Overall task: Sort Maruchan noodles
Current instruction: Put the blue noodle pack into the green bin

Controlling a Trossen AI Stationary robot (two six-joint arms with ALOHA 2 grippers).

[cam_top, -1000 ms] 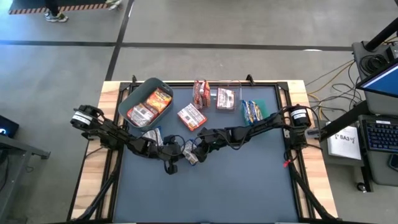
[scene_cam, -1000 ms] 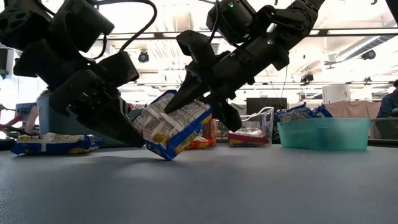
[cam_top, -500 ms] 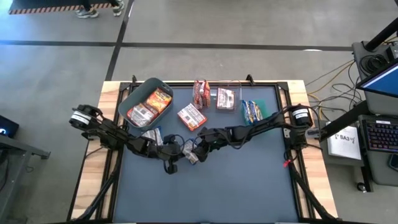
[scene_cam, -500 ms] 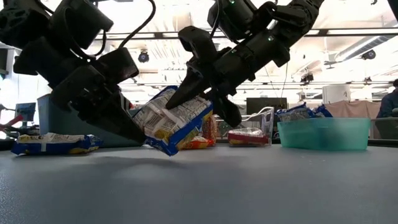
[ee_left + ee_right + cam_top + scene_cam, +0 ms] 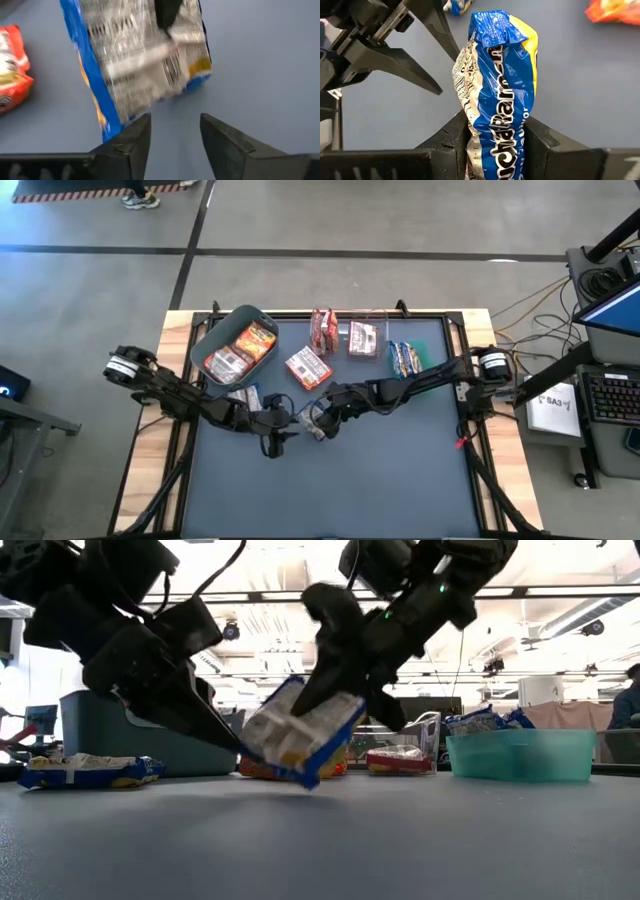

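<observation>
Two matte black jointed arms, each ending in a tool: left tool point(image 5: 272, 438), right tool point(image 5: 318, 423). Each tool has two flat, tapering black fingers point(image 5: 131, 142). Black cables loop along the arms. Silver-and-black round motor caps sit at the shoulders. A small green light glows on the right arm.

Blue-and-white packet point(image 5: 300, 738) tilted, lifted above table.

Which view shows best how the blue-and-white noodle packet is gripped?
Right wrist view: the blue-and-white packet stands squeezed in the right gripper. Low view shows it lifted off the table. Left wrist view shows it past the open left gripper, untouched. High view: mostly hidden.
</observation>
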